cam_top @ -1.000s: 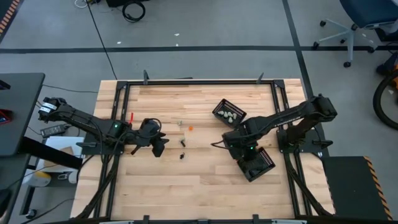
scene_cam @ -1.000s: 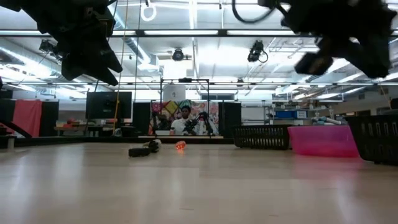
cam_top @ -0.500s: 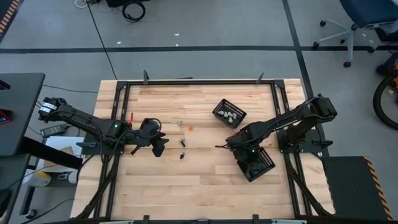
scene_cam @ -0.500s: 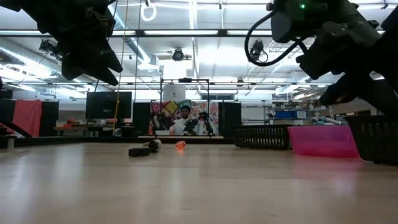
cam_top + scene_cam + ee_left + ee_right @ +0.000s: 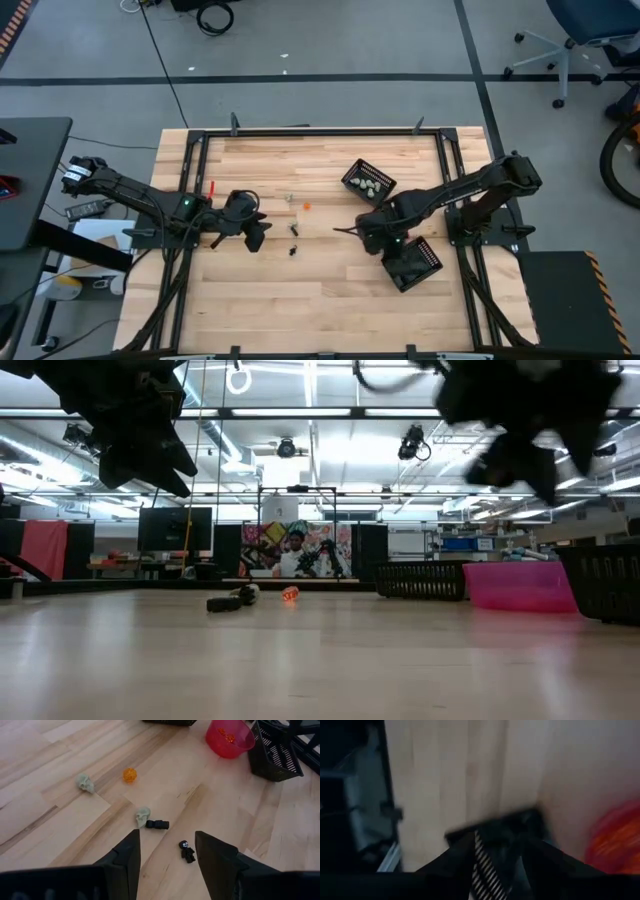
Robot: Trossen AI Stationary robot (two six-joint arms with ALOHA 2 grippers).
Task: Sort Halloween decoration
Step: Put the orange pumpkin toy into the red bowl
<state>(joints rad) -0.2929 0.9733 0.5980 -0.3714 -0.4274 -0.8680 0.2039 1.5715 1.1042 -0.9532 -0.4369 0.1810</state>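
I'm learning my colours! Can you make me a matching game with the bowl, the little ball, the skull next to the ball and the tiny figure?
Things:
1. bowl
2. little ball
3. skull next to the ball
4. tiny figure

Colours:
A. black
B. pink
C. pale grey
D. orange

Pairs: 1-B, 2-D, 3-C, 4-A

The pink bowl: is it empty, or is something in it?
Not empty: in the left wrist view, the pink bowl holds small orange pieces.
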